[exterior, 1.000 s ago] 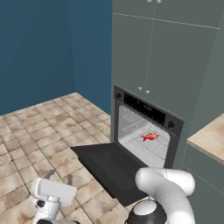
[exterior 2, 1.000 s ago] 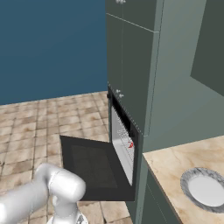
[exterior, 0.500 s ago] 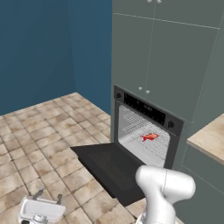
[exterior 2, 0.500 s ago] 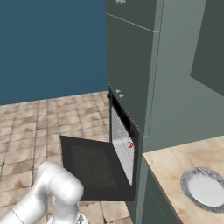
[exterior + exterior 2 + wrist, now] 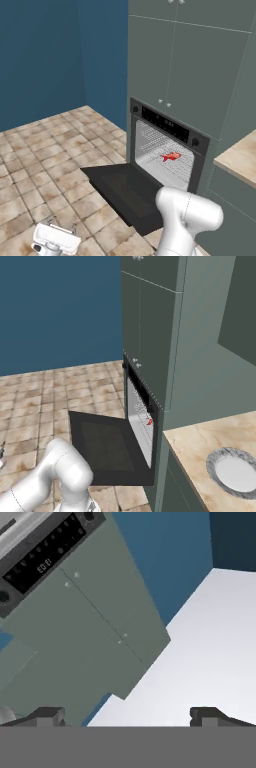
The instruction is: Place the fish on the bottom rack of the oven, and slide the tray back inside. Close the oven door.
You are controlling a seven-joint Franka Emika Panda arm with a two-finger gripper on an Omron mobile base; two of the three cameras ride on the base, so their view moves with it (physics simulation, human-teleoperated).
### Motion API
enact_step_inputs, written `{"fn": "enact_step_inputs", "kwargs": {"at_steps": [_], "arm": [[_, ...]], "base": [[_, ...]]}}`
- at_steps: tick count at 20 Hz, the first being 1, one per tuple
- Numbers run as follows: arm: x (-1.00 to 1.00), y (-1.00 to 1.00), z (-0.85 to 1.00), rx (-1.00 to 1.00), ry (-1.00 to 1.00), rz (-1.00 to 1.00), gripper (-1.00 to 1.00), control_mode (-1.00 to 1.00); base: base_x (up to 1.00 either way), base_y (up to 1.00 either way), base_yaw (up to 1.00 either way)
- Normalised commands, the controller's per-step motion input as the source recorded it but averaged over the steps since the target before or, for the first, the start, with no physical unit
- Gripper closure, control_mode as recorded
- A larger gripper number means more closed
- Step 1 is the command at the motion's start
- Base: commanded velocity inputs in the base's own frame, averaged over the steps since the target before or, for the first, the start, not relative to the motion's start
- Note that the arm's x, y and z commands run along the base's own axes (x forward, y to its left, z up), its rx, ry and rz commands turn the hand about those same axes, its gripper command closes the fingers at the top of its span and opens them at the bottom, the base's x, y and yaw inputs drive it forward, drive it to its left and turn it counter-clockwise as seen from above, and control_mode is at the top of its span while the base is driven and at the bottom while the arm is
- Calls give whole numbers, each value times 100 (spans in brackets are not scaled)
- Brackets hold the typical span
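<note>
Gripper (image 5: 127, 714): jaws spread wide, released, nothing between the fingertips (image 5: 45, 714). In the hand view it looks up along the grey-green cabinets (image 5: 95, 637) toward the dark control strip (image 5: 45, 554) of the oven, with a round knob at each end. In the left base view the hand (image 5: 54, 239) sits low over the tiled floor (image 5: 45, 165), well apart from the oven door.

Oven door (image 5: 129, 192): a wide flat black panel, hinged along its lower edge, lying fully open and roughly level in front of the cavity. Its inner face carries a darker rectangular window.

Oven (image 5: 167, 150): black, built into the cabinet wall, cavity lit and pale inside.

Fish (image 5: 171, 157): small, bright red-orange, forked tail discernible, lying flat on the bottom rack (image 5: 162, 165) inside the cavity, toward its right half. The rack is a silver wire grid sitting within the oven, not projecting over the door. From the right base view the fish (image 5: 149, 421) shows as a small red mark just inside the opening.

Desk (image 5: 200, 451): tan stone top right of the oven, bearing a round grey plate (image 5: 234, 472).
</note>
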Motion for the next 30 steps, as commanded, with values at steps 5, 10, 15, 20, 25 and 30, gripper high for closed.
{"fn": "enact_step_inputs", "kwargs": {"at_steps": [5,10,15,20,25,30], "arm": [[56,16,-100,5,29,-12,-100,-100],[40,17,-99,26,25,0,-100,-100],[38,1,-100,42,6,0,-100,-100],[48,0,-100,43,1,0,-100,-100],[68,1,-60,22,0,0,-100,-100],[20,0,-17,0,2,0,-100,-100]], "base": [[0,0,0],[0,0,0],[0,0,0],[0,0,0],[0,0,0],[0,0,0]]}}
